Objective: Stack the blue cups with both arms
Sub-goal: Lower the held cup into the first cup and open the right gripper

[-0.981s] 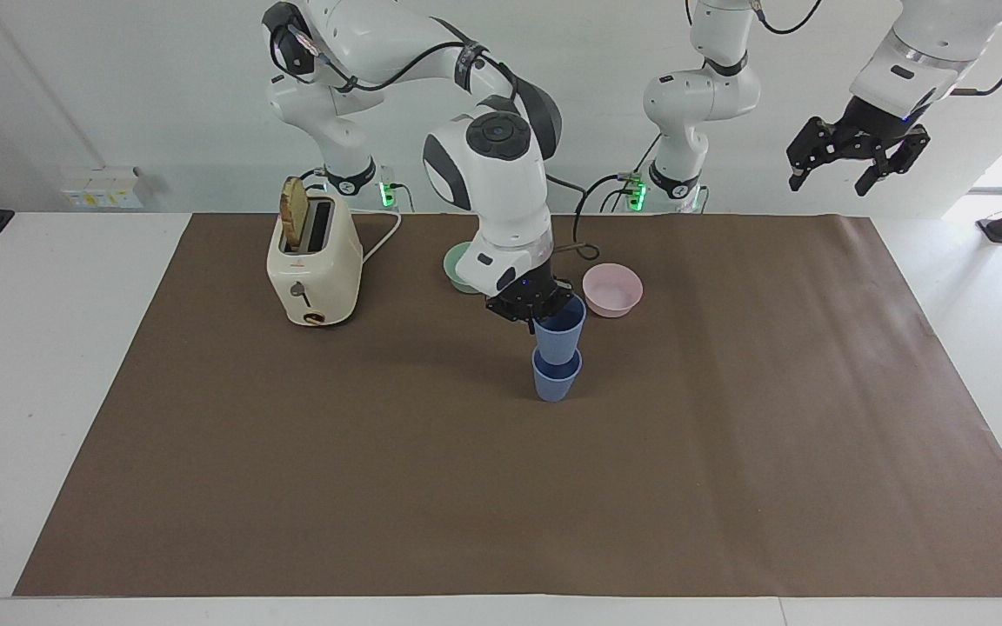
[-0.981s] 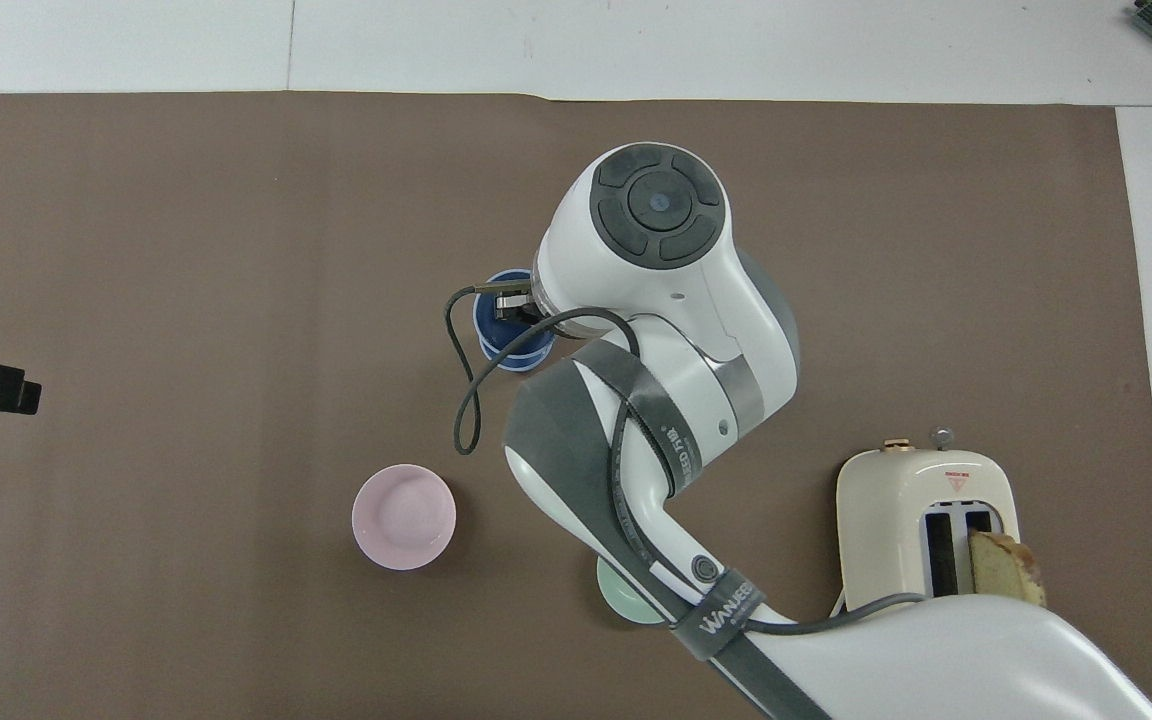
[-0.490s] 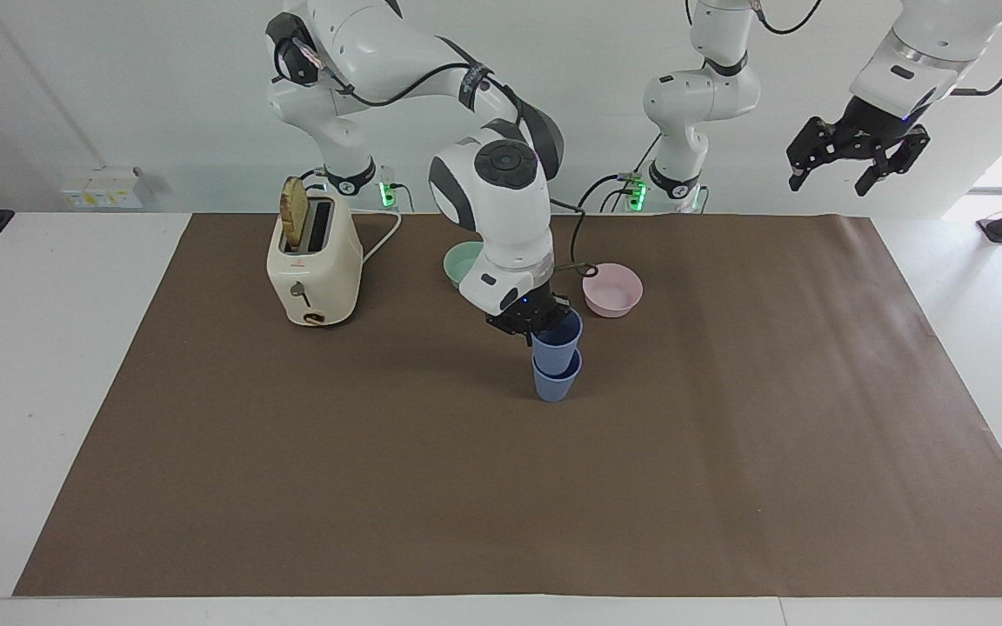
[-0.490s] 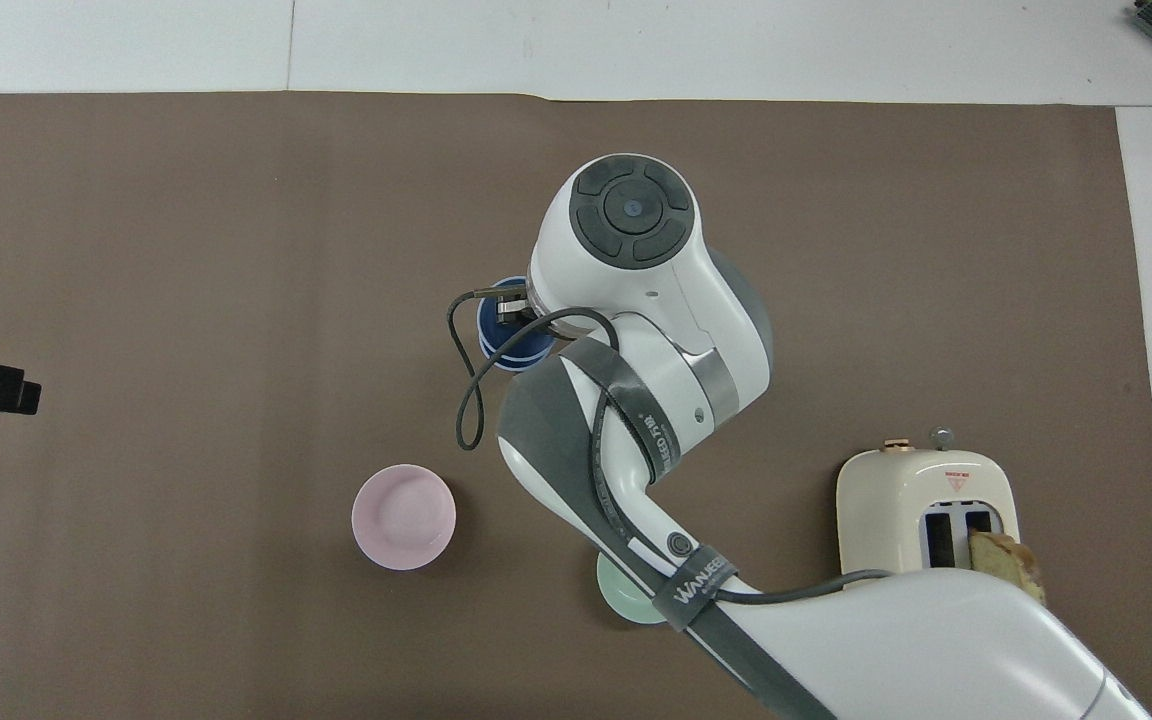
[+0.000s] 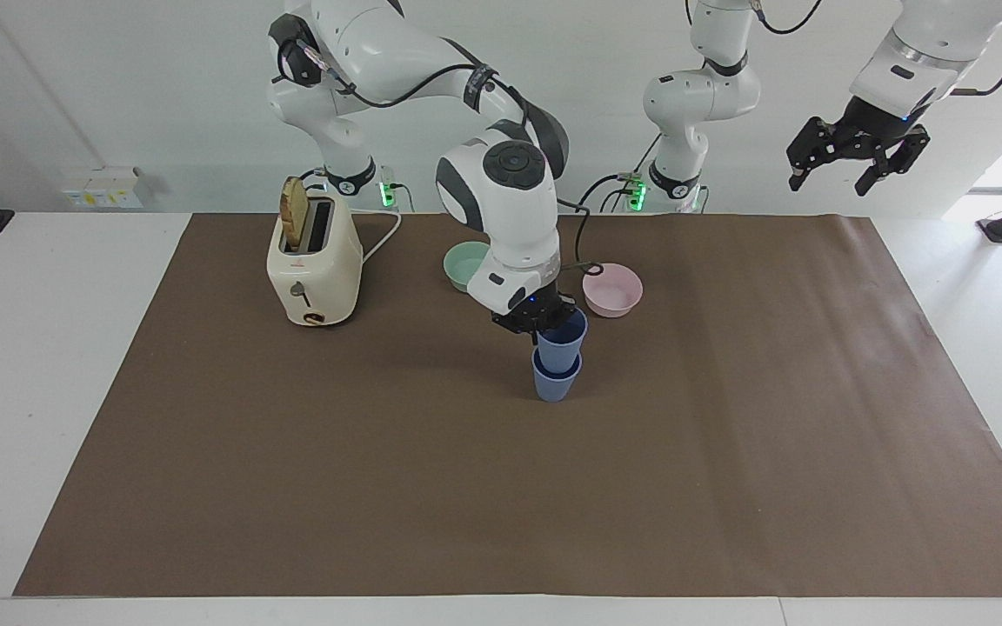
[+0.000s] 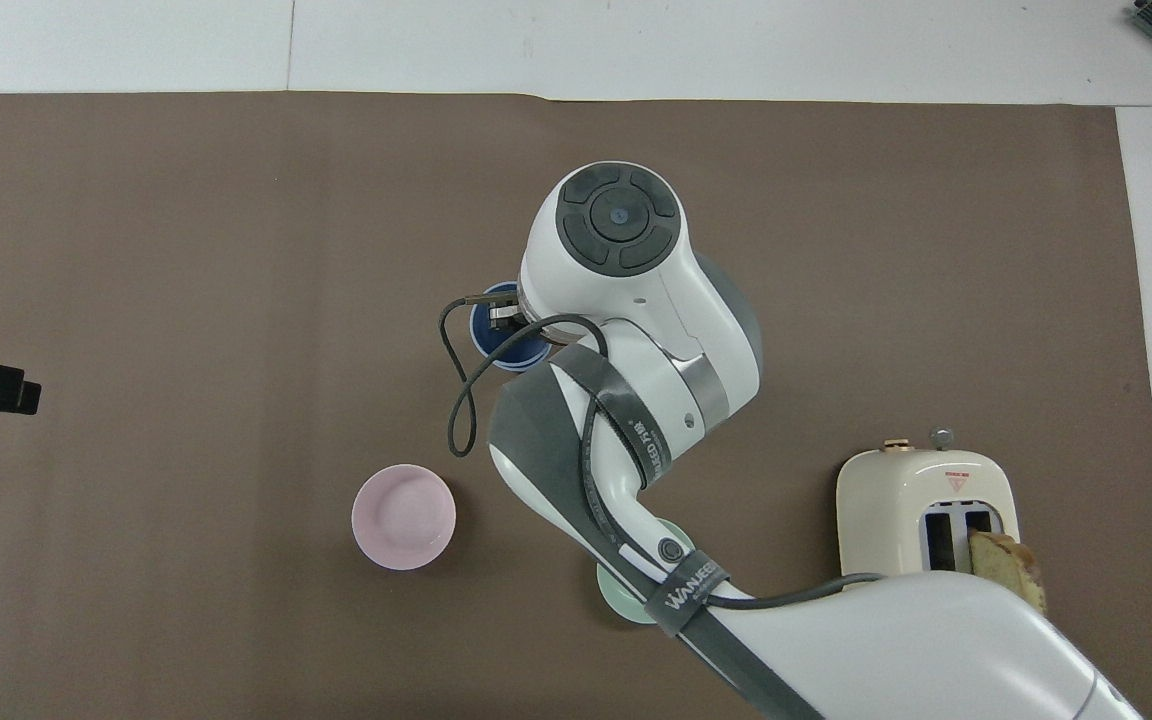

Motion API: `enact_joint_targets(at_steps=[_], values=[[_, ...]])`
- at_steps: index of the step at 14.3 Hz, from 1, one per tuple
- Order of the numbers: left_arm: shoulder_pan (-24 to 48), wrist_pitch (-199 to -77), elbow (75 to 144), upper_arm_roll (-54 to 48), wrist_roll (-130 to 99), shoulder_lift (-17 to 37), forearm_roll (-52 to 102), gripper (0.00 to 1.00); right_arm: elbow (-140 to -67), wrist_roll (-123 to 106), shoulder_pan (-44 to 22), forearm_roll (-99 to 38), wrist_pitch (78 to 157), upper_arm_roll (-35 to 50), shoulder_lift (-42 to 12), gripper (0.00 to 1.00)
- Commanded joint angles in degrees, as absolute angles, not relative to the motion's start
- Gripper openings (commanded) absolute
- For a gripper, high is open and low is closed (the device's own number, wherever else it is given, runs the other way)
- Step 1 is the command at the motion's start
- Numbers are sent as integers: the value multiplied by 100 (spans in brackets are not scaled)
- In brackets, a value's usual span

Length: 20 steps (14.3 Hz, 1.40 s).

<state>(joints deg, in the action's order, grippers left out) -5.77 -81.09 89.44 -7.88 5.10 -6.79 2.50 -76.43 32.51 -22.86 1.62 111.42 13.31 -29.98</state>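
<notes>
- Facing view: the upper cup (image 5: 562, 341) sits partly inside the lower cup (image 5: 555, 382), which stands upright on the brown mat (image 5: 727, 452) near the table's middle.
- Its rim is well clear of the lower cup's rim, so it is not pushed fully down.
- The right gripper (image 5: 541, 323) is clamped on the upper cup's rim, on the side toward the toaster, with the fingertips pinched tight.
- Overhead view: the right arm's wrist covers part of the stack; much of the blue cup's opening and part of the gripper (image 6: 503, 312) show.
- The pink bowl (image 5: 612, 289) is nearer the robots than the cups, toward the left arm's end; the green bowl (image 5: 464, 264) is beside it, toward the right arm's end.
- The toaster (image 5: 313, 263), a slice of toast (image 5: 294, 214) standing in one slot, is toward the right arm's end of the mat.
- The left gripper (image 5: 840, 174) waits, raised high over the left arm's end of the table, fingers spread wide and holding nothing.
</notes>
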Motion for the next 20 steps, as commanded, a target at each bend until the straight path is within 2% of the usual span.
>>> enact_joint_targets(at_steps=[1,15,17,20], values=[[-668,-8007,8895,-835,554,-686,290,100,-7541,3357,-2215,290,11171,1389,-3059,0],[-668,-8007,8895,-835,554,-686,290,100,-7673,3322,-2224,281,11417,1389,-3217,0],[-668,-8007,8895,-835,554,-686,290,100,-7673,3322,-2224,290,11426,1389,-3217,17],[-677,-8007,8895,-835,554,-686,290,100,-7673,3322,-2215,290,11426,1389,-3226,24]])
